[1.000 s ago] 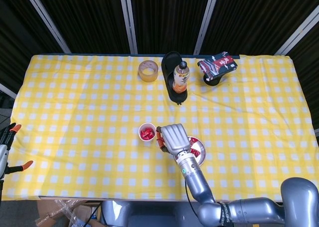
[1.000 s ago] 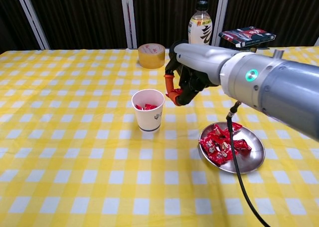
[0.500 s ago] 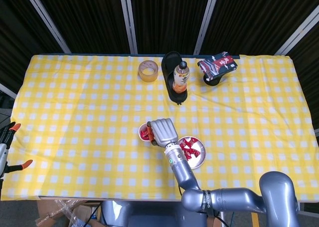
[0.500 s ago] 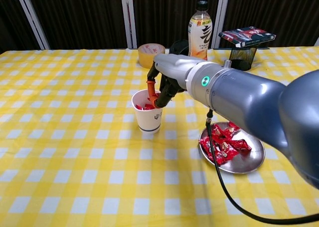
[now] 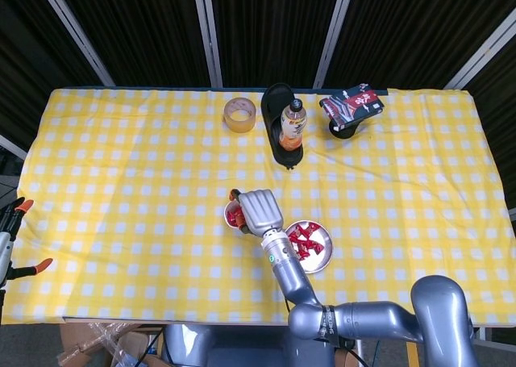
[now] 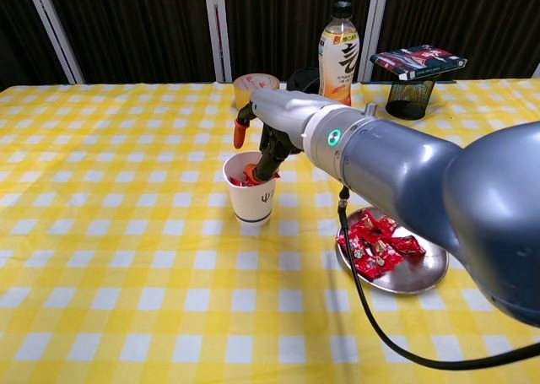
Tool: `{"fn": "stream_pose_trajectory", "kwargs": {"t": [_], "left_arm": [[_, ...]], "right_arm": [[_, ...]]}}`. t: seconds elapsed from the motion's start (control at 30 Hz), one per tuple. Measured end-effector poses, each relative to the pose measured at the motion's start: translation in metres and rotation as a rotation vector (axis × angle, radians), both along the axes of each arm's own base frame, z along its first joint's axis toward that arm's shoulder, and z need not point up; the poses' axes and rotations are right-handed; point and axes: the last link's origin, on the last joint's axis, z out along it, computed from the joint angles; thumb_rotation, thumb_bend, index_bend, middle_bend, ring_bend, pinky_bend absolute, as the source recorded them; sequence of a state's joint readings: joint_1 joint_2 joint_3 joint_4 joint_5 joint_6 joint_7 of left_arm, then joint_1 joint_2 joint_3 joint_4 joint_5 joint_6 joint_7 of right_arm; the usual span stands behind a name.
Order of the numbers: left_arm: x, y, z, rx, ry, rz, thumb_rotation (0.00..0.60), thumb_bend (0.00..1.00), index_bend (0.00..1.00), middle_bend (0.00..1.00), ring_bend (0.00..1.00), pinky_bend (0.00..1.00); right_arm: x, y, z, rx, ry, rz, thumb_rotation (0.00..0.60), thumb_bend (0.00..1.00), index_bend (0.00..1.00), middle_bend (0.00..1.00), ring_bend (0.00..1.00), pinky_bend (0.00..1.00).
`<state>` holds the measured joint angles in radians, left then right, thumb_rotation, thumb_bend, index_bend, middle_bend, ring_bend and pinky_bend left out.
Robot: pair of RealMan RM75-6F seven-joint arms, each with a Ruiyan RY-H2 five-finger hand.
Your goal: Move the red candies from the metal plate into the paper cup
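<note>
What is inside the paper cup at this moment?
Red candies lie inside the paper cup. The right hand hangs over its rim, fingers dipping in, so part of the inside is covered; whether it holds a candy cannot be told.

Right hand (image 6: 263, 139) over the paper cup (image 6: 251, 187), orange fingertips (image 6: 240, 134) spread above red candies (image 6: 245, 180) inside. Metal plate (image 6: 429, 274) at 4 o'clock of the cup, heaped with more candies.
</note>
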<state>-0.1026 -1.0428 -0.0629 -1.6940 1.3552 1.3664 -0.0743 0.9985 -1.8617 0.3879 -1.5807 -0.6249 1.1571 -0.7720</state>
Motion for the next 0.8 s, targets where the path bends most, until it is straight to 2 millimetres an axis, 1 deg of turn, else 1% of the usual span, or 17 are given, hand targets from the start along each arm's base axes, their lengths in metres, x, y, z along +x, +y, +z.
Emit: {"fn": "stream_pose_trajectory", "kwargs": {"t": [0.27, 0.47, 0.57, 0.67, 0.8], "left_arm": [[0.000, 0.000, 0.000, 0.003, -0.001, -0.001, 0.600, 0.05, 0.00, 0.00, 0.00, 0.00], [0.000, -0.001, 0.000, 0.008, 0.006, -0.007, 0.600, 0.05, 0.00, 0.00, 0.00, 0.00], [0.001, -0.001, 0.000, 0.011, 0.011, -0.011, 0.600, 0.05, 0.00, 0.00, 0.00, 0.00], [0.001, -0.002, 0.000, 0.014, 0.014, -0.016, 0.600, 0.05, 0.00, 0.00, 0.00, 0.00], [0.002, -0.002, 0.000, 0.020, 0.018, -0.022, 0.600, 0.05, 0.00, 0.00, 0.00, 0.00]], "right_arm": [[-0.001, 0.008, 0.011, -0.011, -0.010, 0.017, 0.600, 0.46, 0.35, 0.89, 0.90, 0.90], [-0.007, 0.018, 0.027, -0.027, -0.017, 0.024, 0.600, 0.46, 0.35, 0.89, 0.90, 0.90], [-0.016, 0.023, 0.036, -0.033, -0.008, 0.016, 0.600, 0.43, 0.34, 0.89, 0.90, 0.90], [-0.030, 0.031, 0.045, -0.037, 0.021, 0.007, 0.600, 0.40, 0.34, 0.89, 0.90, 0.90], [-0.055, 0.044, 0.048, -0.028, 0.091, -0.008, 0.600, 0.38, 0.34, 0.89, 0.90, 0.90]]}}
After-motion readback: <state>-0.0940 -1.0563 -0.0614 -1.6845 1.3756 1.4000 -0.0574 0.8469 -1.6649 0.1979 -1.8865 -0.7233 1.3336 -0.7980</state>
